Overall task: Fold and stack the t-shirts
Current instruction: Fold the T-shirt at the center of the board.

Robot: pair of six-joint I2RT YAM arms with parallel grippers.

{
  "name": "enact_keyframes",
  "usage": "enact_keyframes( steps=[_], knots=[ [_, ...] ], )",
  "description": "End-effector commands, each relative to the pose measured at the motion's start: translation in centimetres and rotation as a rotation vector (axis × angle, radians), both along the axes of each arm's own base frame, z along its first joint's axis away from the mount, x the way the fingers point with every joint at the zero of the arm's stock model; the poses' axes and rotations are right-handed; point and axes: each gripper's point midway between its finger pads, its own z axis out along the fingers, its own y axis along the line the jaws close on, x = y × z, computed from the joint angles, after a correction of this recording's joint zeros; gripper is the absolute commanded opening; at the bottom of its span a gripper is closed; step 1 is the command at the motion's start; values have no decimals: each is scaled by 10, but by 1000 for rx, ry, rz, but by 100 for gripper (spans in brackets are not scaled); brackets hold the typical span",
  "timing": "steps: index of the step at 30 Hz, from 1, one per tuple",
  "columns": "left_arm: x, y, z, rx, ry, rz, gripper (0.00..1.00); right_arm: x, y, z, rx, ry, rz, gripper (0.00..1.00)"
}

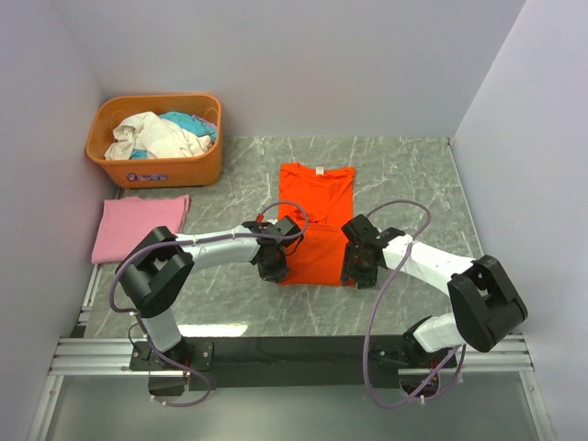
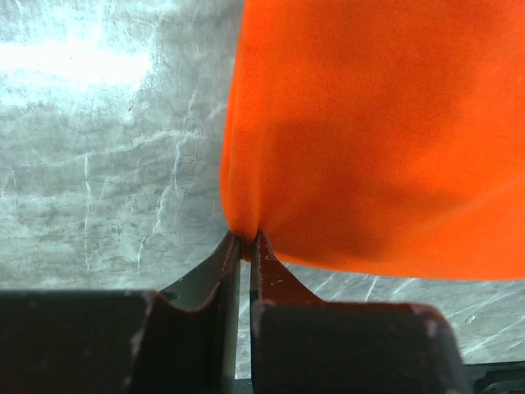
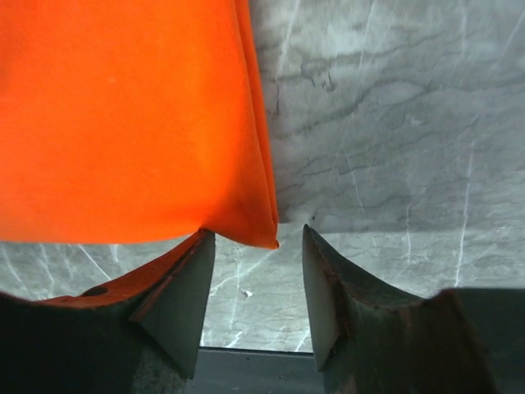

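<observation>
The orange shirt (image 1: 315, 220) lies flat on the table (image 1: 404, 165), one near corner pinched tight in the left gripper (image 2: 246, 240) while the right gripper (image 3: 256, 234) gapes around the other, so lifting now would likely skew it.

Grey marble-veined tabletop (image 1: 404, 175), pale streaks running through it. Plain pale walls on three sides of tabletop: back wall (image 1: 322, 64) past far edge, left wall (image 1: 37, 138), right wall (image 1: 533, 138). Soft even light. Bright glare patch (image 1: 207, 329) on tabletop, near front edge. Aluminium rail (image 1: 92, 354) along tabletop's near edge.
</observation>
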Motion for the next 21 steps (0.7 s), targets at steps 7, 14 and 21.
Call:
enact_keyframes(
  steps=[7,14,21],
  knots=[
    [-14,12,-17,49,41,-6,3,15,3,1,-48,-13,-7,50],
    [-16,16,-14,59,45,-5,1,-1,0,-16,-80,72,34,39],
    [-27,25,1,66,65,-34,1,-11,-7,-1,-80,60,91,0]
  ],
)
